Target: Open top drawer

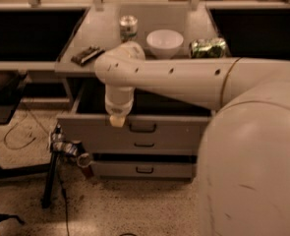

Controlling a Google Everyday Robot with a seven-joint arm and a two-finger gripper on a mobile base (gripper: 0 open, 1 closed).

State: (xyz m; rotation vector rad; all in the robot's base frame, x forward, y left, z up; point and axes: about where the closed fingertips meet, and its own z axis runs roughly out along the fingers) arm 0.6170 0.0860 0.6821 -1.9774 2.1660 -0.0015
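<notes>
The top drawer (95, 132) is pulled out from under the gray counter. Its scuffed gray front faces me, with a small black bar handle (142, 128) at its middle. The dark inside of the drawer (154, 104) shows behind the front. My white arm (184, 80) reaches in from the right and bends down at the wrist. My gripper (117, 121) hangs at the top edge of the drawer front, just left of the handle. Two narrower gray drawers with like handles (144, 169) sit below.
On the counter (105, 33) stand a can (128, 27), a white bowl (165, 42), a crumpled green can (208, 47) and a flat black object (87, 54). A stand with cables (66, 149) is on the floor at the left. My own body (252, 171) fills the right front.
</notes>
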